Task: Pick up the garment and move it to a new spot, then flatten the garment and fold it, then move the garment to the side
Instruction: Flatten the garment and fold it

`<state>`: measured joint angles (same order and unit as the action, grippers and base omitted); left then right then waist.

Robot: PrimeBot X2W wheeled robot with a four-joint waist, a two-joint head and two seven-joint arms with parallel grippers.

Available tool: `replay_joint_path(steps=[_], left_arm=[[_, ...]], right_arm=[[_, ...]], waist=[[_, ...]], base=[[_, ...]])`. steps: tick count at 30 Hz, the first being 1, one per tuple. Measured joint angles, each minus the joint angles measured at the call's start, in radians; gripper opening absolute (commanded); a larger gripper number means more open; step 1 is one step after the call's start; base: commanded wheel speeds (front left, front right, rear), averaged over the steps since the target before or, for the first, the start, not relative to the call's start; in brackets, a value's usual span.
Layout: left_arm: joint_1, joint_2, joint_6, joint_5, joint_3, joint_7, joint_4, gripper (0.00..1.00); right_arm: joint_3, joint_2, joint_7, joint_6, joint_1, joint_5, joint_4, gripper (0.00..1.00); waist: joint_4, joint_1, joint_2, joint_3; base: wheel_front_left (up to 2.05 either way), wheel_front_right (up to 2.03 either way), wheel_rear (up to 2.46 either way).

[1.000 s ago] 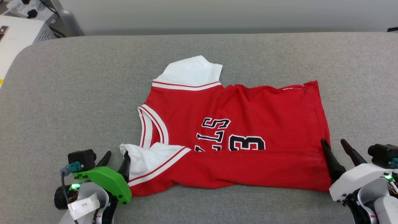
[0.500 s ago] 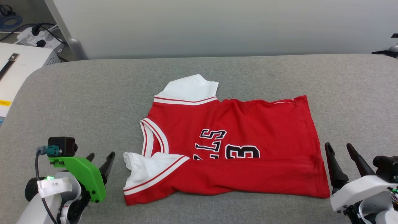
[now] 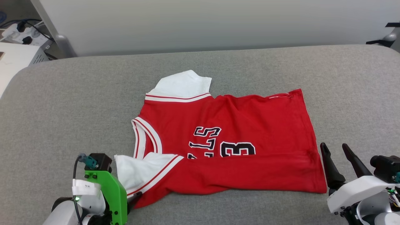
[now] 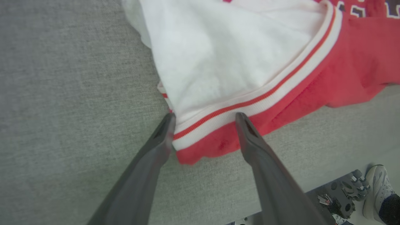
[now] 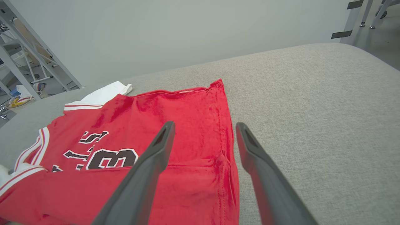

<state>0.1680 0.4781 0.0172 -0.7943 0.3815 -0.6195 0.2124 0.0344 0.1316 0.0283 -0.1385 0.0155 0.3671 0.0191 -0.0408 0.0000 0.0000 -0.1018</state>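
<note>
Red, with white sleeves and black white-outlined lettering (image 3: 207,139), the short-sleeved sports jersey (image 3: 250,115) lies spread across the middle of the head view on the grey woven padded tabletop (image 3: 62,106). Its collar (image 3: 147,134) is toward the left of the frame and its hem (image 3: 307,125) toward the right. The near long edge is turned up over the body, so the lettering is cut off along that crease. You can take it that the relocating and flattening are done and a first lengthwise fold is in. One white sleeve (image 3: 182,82) sticks out flat at the top, and the other lies rumpled over the lower-left corner. Your left gripper (image 4: 204,117), two long dark fingers, sits at that corner, jaws parted and straddling the red-and-white striped trim (image 4: 250,103), not yet pinched on it. Your right gripper (image 3: 334,150) is at the lower right, jaws likewise spread and holding nothing, fingertips just beside the hem's near corner. Whether they touch the cloth you cannot tell. What remains, by the look of it, is to grip both near corners, make the further folds with the sleeves tucked in, then shift the folded bundle to the side.
</note>
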Motion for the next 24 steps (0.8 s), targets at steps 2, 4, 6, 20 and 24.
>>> replay_joint_path(steps=[2,4,6,20,24], left_arm=[[0.006,-0.007,0.000,0.012,0.016,-0.008,0.041,1.00],[0.022,-0.010,0.004,0.012,0.028,-0.016,0.068,1.00],[0.035,-0.015,0.014,0.012,0.039,-0.029,0.091,1.00],[0.067,-0.055,0.044,-0.007,0.059,-0.026,0.118,0.00],[0.052,-0.043,0.037,-0.005,0.060,-0.015,0.068,0.00]], right_arm=[[0.000,0.000,0.007,0.000,0.000,0.012,0.000,1.00],[0.001,0.000,0.008,0.000,0.000,0.024,0.001,1.00],[0.001,0.001,0.009,0.000,0.000,0.033,0.001,1.00],[0.061,0.061,0.147,0.000,0.000,0.114,0.071,1.00],[0.073,0.091,0.271,0.007,-0.001,0.132,0.105,1.00]], waist=[[-0.006,0.0000,0.0000,-0.009],[-0.012,0.0000,0.0000,-0.015],[-0.018,0.0000,0.0000,-0.020],[-0.015,-0.0001,0.0000,-0.015],[-0.007,0.0000,0.0000,-0.006]], base=[[0.00,0.00,0.00],[0.00,0.00,0.00],[0.00,0.00,0.00],[0.00,0.00,0.00],[0.00,0.00,0.00]])
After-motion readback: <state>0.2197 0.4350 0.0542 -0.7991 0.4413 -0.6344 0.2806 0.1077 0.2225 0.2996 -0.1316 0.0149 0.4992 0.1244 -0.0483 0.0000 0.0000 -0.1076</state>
